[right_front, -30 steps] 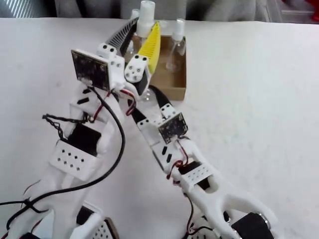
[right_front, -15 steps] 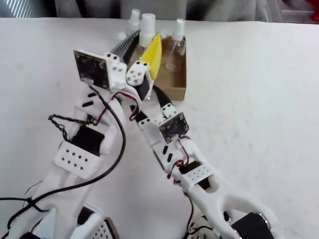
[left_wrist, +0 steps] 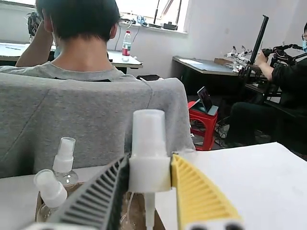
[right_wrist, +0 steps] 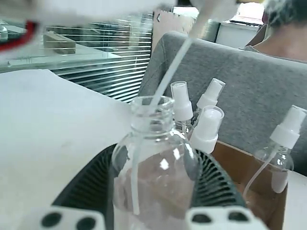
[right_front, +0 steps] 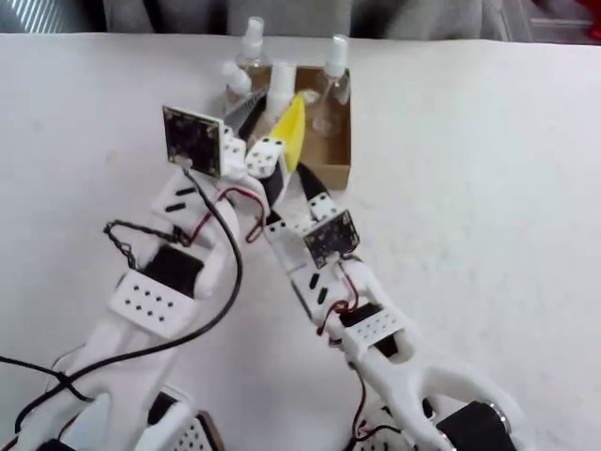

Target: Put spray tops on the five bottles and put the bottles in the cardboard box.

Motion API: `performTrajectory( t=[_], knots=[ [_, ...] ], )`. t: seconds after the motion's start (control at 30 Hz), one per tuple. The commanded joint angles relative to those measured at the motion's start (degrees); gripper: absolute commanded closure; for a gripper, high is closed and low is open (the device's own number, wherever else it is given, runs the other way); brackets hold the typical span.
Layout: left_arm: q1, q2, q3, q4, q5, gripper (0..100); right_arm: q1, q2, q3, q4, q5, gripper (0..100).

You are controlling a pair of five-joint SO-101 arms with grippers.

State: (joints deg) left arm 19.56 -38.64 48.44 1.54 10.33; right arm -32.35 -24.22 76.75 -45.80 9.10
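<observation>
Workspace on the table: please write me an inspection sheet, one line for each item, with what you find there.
surface: white table, no stains seen.
job's things: cardboard box near the far edge; four capped bottles in or beside it, cannot tell for each; one open bottle; one spray top, its tube in that bottle's neck.
clutter: nothing seen.
grippers: left gripper shut on the spray top; right gripper shut on the open bottle.
cables: black cable loose along the left arm; red wires on the right arm.
surroundings: grey chair back, red stool, window blinds.
</observation>
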Motion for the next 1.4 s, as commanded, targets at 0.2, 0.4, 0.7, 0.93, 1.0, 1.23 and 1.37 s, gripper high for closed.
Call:
performTrajectory(
  t=[0.2,0.4,0.7,0.93,1.0,1.23,1.37],
  knots=[
    [-2.2,-0.4,2.2,-1.4,0.4,98,1.2,0.0,-1.8,-0.8,-0.4,98.1],
    [-0.8,-0.4,5.5,-1.4,-8.8,98,2.5,-0.2,-1.8,-0.8,-0.4,98.1],
    [-0.2,-0.4,6.7,-1.4,-9.7,98,2.7,0.0,-1.8,-0.8,-0.4,98.1],
    [-0.2,-0.4,6.9,-1.1,-9.2,83,2.8,-0.1,-1.8,-0.8,-0.4,98.1],
    [-0.1,-0.4,7.6,-1.4,-9.2,75,2.8,-0.1,-1.8,-0.8,-0.4,98.1],
    [-0.3,-0.4,8.4,-1.1,-9.1,67,4.0,-0.2,-1.8,-0.8,-0.4,98.1],
    [-0.1,-0.5,8.4,-1.1,-9.1,67,4.4,-0.1,-1.8,-0.8,-0.4,98.1]
  ],
)
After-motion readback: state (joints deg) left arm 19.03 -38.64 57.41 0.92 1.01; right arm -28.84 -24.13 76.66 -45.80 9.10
